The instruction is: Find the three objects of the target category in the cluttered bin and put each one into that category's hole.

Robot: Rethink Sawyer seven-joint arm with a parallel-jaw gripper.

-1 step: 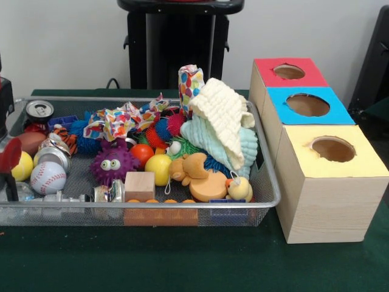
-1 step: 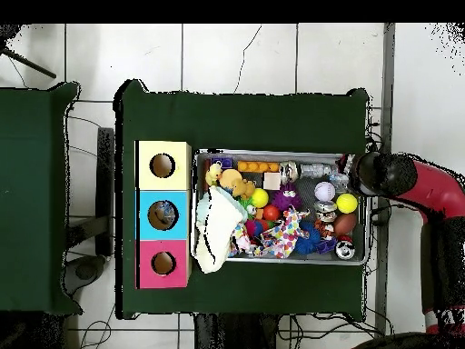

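Observation:
A wire mesh bin (image 1: 146,205) holds a jumble of toys. Among them are a baseball (image 1: 48,177), yellow balls (image 1: 158,168), an orange ball (image 1: 141,153), a purple spiky toy with eyes (image 1: 111,163), a wooden block (image 1: 140,185), drink cans (image 1: 39,110), a plush dog (image 1: 191,169) and a rubber duck (image 1: 239,188). Cream and mint cloths (image 1: 225,115) are heaped at one end. The gripper (image 1: 8,173) hangs at the bin's opposite end, cut off by the picture edge. In the overhead view the gripper (image 2: 356,170) is over the bin's corner (image 2: 361,156).
Three wooden boxes stand in a row beside the bin, each with a round hole on top: red (image 1: 313,78), blue (image 1: 282,115), yellow (image 1: 364,167). Green cloth (image 1: 182,261) covers the table. A second green table (image 2: 36,191) stands beyond the boxes in the overhead view.

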